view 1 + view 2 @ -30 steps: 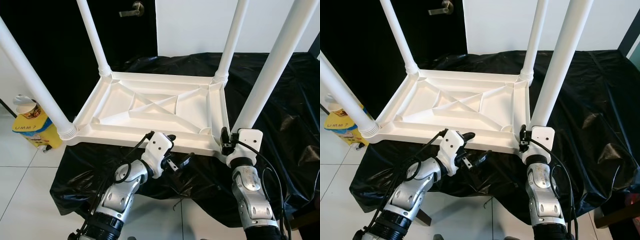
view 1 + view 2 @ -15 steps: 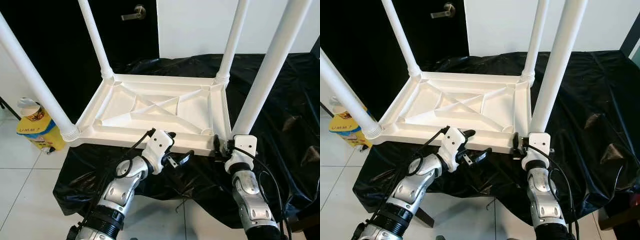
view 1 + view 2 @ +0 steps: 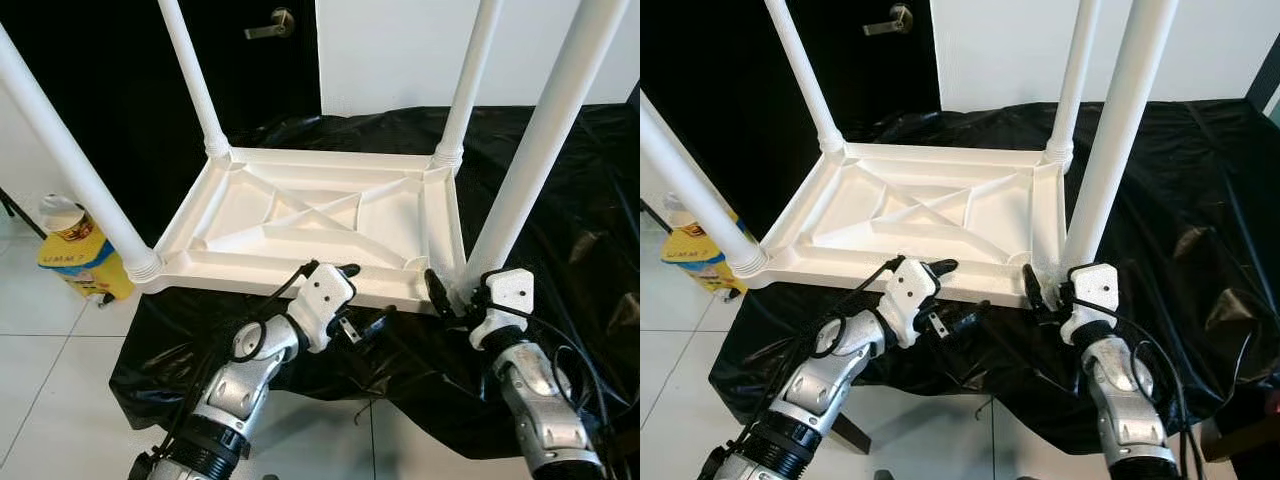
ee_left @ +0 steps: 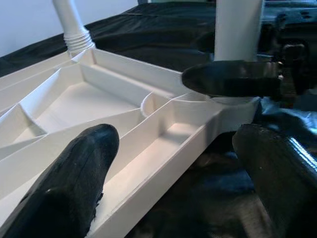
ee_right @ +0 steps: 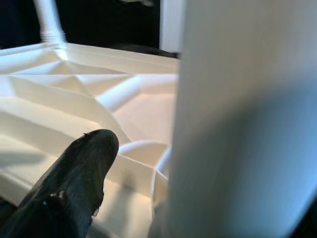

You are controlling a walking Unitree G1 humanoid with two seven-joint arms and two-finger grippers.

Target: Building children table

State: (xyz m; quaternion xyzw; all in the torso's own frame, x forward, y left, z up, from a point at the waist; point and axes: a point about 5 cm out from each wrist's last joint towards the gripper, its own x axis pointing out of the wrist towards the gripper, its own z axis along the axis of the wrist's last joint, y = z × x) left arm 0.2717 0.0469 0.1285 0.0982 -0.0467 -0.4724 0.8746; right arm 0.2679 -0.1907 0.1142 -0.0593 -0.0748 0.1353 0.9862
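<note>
A white plastic children's table [image 3: 300,215] lies upside down on black sheeting, its legs pointing up. My left gripper [image 3: 362,298] is open at the table's front edge. One of its fingers [image 4: 74,193] is over the ribbed underside and the other [image 4: 277,168] is outside the rim. My right gripper [image 3: 447,290] is at the base of the near right leg [image 3: 540,150] and is open. One right finger [image 5: 74,188] shows beside the leg, and the other is hidden behind it.
Black sheeting [image 3: 570,210] covers the low surface and hangs over its front. A yellow container [image 3: 80,262] with a cup on top stands on the white tiled floor at the left. A dark door with a handle [image 3: 268,24] is behind.
My right wrist has swung to the right around the base of the near right leg. The left gripper has stayed at the front rim. The camera has shifted slightly.
</note>
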